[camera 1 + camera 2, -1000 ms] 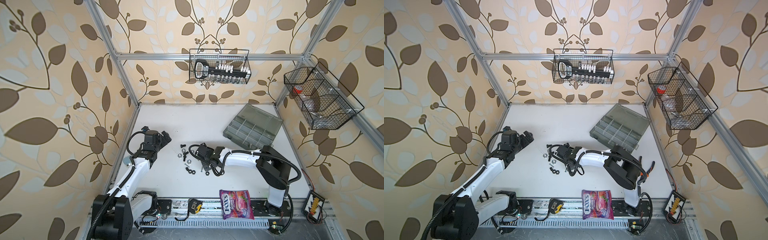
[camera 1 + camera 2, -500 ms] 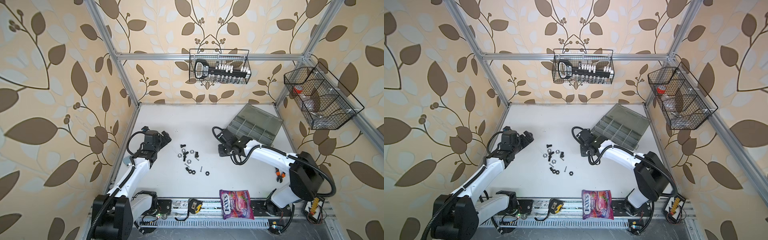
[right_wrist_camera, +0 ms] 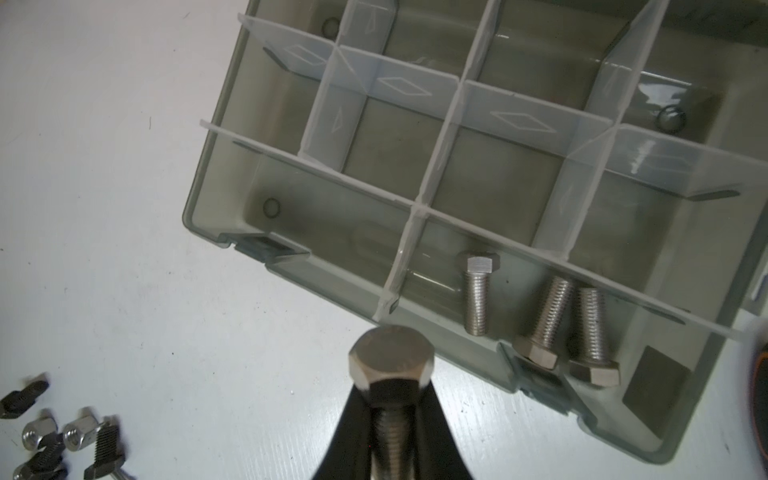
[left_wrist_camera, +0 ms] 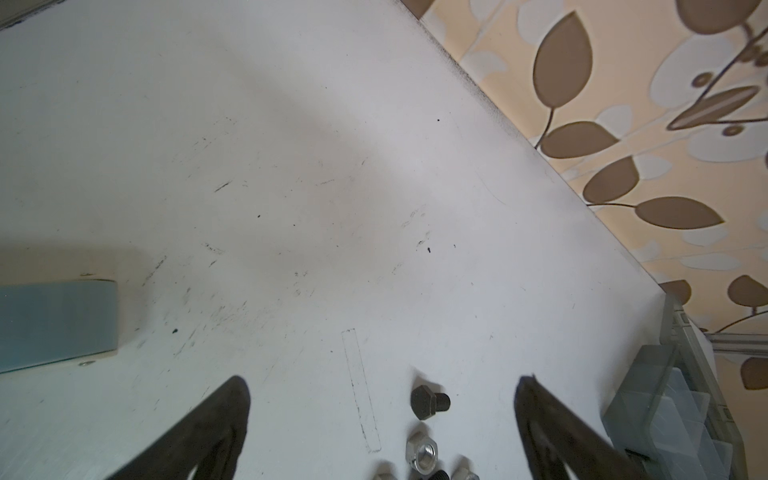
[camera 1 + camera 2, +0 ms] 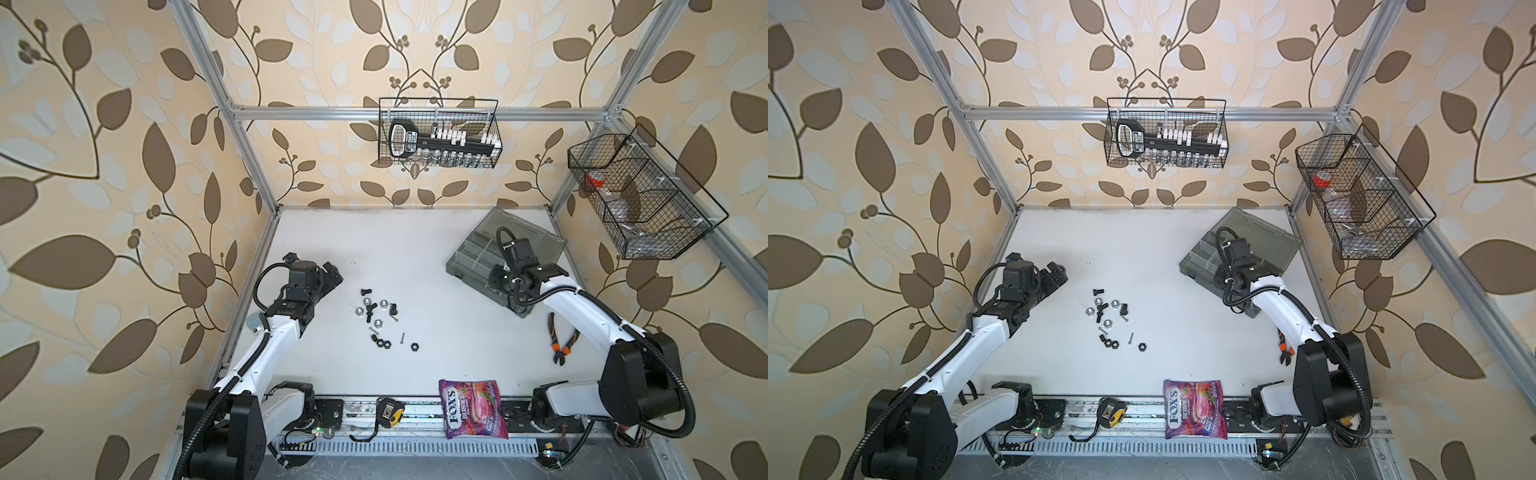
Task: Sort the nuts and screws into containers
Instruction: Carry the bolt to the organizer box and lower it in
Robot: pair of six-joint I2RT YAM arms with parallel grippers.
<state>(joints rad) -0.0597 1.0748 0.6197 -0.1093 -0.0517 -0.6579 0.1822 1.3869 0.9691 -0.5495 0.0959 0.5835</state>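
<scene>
Loose black and silver screws and nuts (image 5: pixel 376 313) (image 5: pixel 1108 316) lie mid-table in both top views. The grey organizer box (image 5: pixel 471 259) (image 5: pixel 1200 259) stands open at the back right. My right gripper (image 3: pixel 392 399) (image 5: pixel 500 280) hovers at the box's near edge, shut on a thick silver hex-head screw (image 3: pixel 390 361). Three silver screws (image 3: pixel 478 291) lie together in one near compartment of the box (image 3: pixel 199 216). Left of the pile, my left gripper (image 4: pixel 382 395) (image 5: pixel 330 276) is open. A black screw (image 4: pixel 428 401) and a silver nut (image 4: pixel 422 451) lie on the table beyond its fingers.
Orange-handled pliers (image 5: pixel 561 338) lie beside the right arm. A candy bag (image 5: pixel 473 409) and a tape measure (image 5: pixel 388 411) sit at the front edge. Black wire baskets hang on the back wall (image 5: pixel 436 133) and right wall (image 5: pixel 636 195). A pale blue block (image 4: pixel 54 324) shows by the left gripper.
My right arm has swung from the pile across to the organizer box, carrying the silver screw. The left arm has not moved.
</scene>
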